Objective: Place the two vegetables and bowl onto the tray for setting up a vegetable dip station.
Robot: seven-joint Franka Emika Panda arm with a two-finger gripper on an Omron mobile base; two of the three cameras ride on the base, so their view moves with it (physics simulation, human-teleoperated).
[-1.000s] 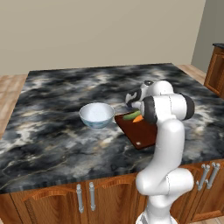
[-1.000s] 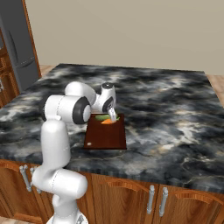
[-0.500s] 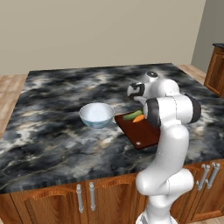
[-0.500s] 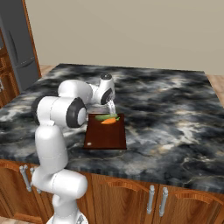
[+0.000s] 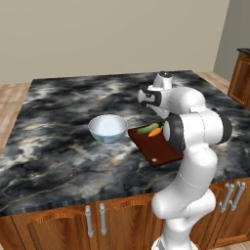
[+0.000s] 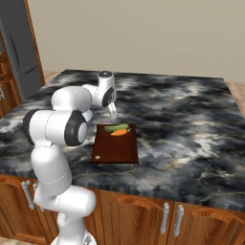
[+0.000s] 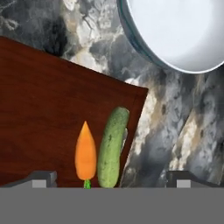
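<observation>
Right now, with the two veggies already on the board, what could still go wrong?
The green vegetable lies near the edge of the tray, beside the carrot; a nudge might roll it onto the counter. The bowl sits off the tray; its wide, smooth rim could slip from the open claw. When later set down on the tray, it may knock both vegetables.

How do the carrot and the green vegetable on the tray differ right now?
The carrot is orange and tapers to a point; the green vegetable is green, blunt-ended and somewhat longer. The carrot lies fully on the tray, while the green vegetable lies near its edge, but not overhanging. Both lie flat, side by side, roughly parallel.
</observation>
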